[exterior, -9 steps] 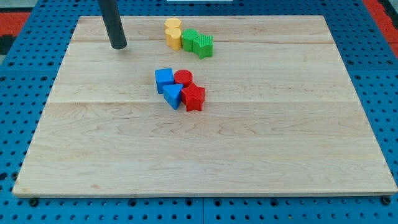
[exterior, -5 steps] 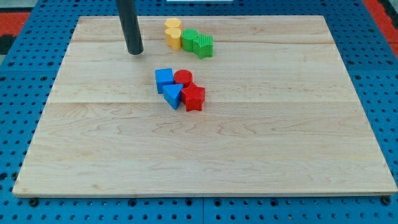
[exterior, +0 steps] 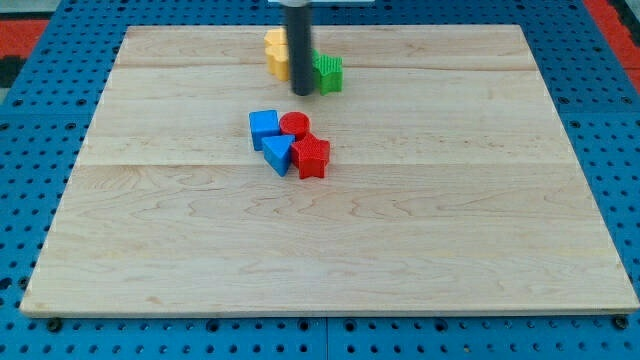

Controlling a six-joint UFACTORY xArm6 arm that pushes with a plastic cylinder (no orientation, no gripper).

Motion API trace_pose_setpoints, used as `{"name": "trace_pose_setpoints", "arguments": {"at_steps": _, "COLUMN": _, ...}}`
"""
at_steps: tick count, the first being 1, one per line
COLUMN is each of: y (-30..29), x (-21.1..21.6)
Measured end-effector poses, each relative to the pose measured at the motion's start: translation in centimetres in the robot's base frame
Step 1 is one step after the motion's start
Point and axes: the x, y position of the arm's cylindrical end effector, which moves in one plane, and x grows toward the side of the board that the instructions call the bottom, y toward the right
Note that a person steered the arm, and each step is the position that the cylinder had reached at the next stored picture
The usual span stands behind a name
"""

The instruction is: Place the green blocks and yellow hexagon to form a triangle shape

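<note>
My tip point(exterior: 301, 93): has swept in from nine o'clock and now stands before the yellow-green cluster at twelve o'clock on the desk point(exterior: 450, 230). It bears no hand, so nothing is grasped. Yellow hexagon point(exterior: 275, 53): partly hidden. Green block point(exterior: 328, 72): just beside the rod. Judgement: pushing may begin; triangle not yet formed.

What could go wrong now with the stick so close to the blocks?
My tip sits right below the yellow and green blocks, which are packed tightly. A push could shove several at once instead of one. The rod also hides part of the green pair, so aiming is hard. The blue and red cluster lies just below and could get bumped.
</note>
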Motion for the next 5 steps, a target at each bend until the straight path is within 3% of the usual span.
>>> {"name": "trace_pose_setpoints", "arguments": {"at_steps": 1, "y": 9.3, "x": -0.5}}
{"name": "trace_pose_setpoints", "arguments": {"at_steps": 2, "y": 11.5, "x": -4.3}}
{"name": "trace_pose_setpoints", "arguments": {"at_steps": 3, "y": 7.9, "x": -7.4}}
{"name": "trace_pose_setpoints", "arguments": {"at_steps": 5, "y": -5.1, "x": -5.7}}
